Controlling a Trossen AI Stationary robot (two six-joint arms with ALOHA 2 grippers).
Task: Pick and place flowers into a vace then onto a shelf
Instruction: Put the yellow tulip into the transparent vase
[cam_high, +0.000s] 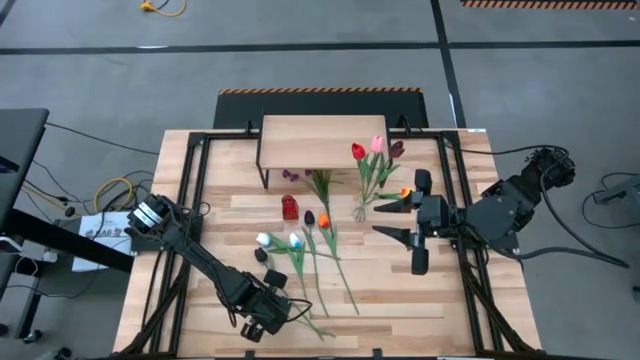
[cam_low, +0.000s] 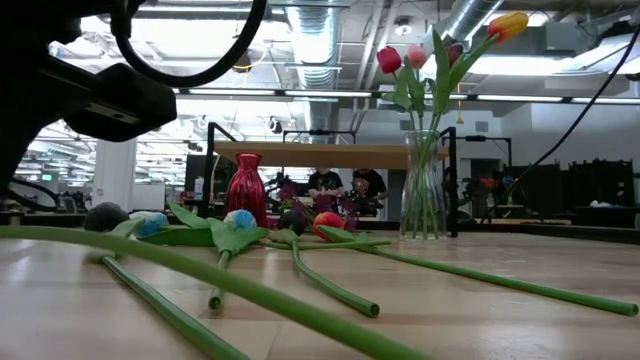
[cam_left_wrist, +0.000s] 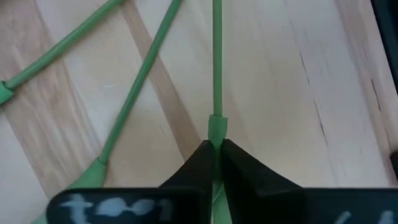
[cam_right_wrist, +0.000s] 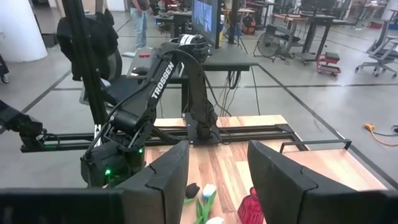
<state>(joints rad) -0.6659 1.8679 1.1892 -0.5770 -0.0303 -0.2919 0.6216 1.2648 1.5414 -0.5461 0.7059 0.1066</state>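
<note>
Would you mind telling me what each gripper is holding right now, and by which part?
The left gripper is shut on a flower stem, pinching it near its lower end. The right gripper is open above the table and holds nothing.

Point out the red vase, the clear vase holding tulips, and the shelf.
red vase (cam_low: 246, 187), low view, on its ribbed body.
clear vase (cam_low: 424, 190), low view, on its glass wall.
shelf (cam_high: 322, 141), high view, on the bare middle of its board.
</note>
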